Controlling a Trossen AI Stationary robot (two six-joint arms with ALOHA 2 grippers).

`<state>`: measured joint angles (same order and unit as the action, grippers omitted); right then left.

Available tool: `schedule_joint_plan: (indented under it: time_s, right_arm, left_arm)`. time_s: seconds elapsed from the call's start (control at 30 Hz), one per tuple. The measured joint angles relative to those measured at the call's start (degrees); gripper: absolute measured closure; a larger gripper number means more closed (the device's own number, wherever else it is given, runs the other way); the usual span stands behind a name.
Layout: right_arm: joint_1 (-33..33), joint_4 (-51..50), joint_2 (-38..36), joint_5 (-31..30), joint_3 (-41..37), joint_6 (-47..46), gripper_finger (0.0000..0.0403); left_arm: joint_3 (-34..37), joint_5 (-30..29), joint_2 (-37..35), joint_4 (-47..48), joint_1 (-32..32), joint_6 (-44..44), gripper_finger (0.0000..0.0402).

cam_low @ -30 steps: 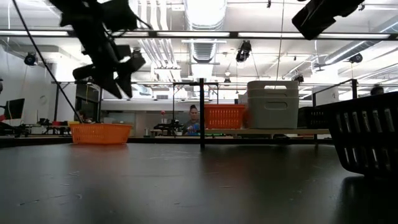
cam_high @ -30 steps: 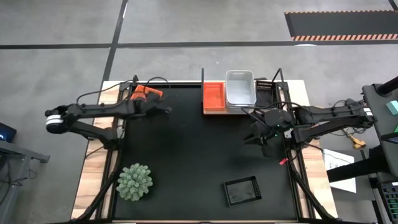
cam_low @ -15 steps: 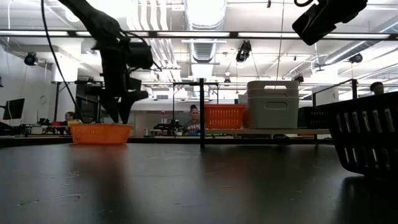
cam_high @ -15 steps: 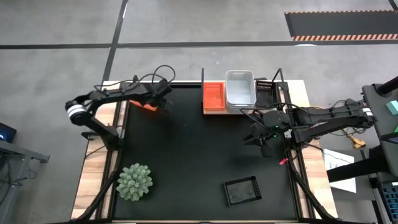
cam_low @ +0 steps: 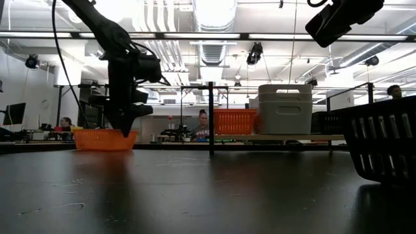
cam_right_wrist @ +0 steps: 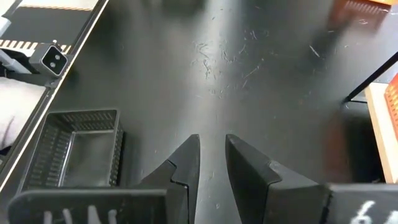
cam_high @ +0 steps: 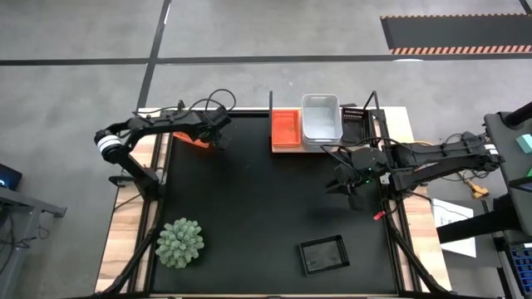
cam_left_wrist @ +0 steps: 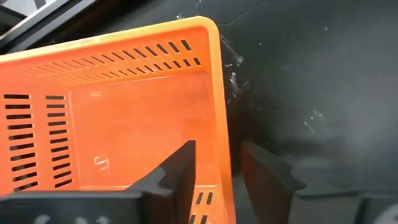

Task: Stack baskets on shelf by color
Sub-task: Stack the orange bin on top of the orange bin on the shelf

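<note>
An orange basket (cam_high: 194,137) stands on its bottom on the black mat at the far left, and also shows in the low view (cam_low: 104,139). My left gripper (cam_high: 218,139) points down at it, open. One finger (cam_left_wrist: 183,174) is inside the basket and one (cam_left_wrist: 264,177) outside its right wall. On the wooden shelf (cam_high: 312,149) stand an orange basket (cam_high: 285,129), a white basket (cam_high: 321,118) and a black basket (cam_high: 353,124). Another black basket (cam_high: 322,255) stands on the mat near the front. My right gripper (cam_high: 349,193) hovers above the mat with a narrow gap between its fingers, empty. My left gripper comes from above, pointing down, and straddles the orange basket's right wall (cam_left_wrist: 222,155) near a corner, one finger inside and one outside. The basket stands on the mat. I cannot tell whether the fingers touch the wall.
A green spiky plant (cam_high: 180,242) stands at the front left of the mat. Thin black shelf posts (cam_low: 211,117) rise at the far edge. The mat (cam_high: 266,208) between the two arms is bare.
My left gripper has gone toward the table's far edge, tipped its fingers down and come down over the orange basket's right wall. The basket has stayed in place.
</note>
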<state>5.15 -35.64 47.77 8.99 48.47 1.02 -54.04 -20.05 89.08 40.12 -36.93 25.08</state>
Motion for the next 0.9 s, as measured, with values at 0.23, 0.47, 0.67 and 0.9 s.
schedule_joint_plan:
  time_s: [0.23,0.47,0.67,0.9]
  right_arm:
    - [0.0,0.4,0.0,0.0,-0.9,-0.1,0.0335]
    - [0.0,0.7,0.0,0.0,-2.7,-2.7,0.0335]
    - [0.8,0.6,0.0,0.0,-3.8,-5.5,0.0335]
    - [2.1,2.8,0.0,0.0,-3.9,-5.6,0.0335]
  left_arm:
    - [0.1,0.0,0.0,0.0,0.4,0.0,0.0382]
    - [-0.3,0.1,0.0,0.3,5.5,0.1,0.0395]
    - [-1.7,3.9,-0.1,1.5,17.2,5.4,0.0399]
    - [-3.1,6.5,-0.2,0.9,33.7,13.6,0.0399]
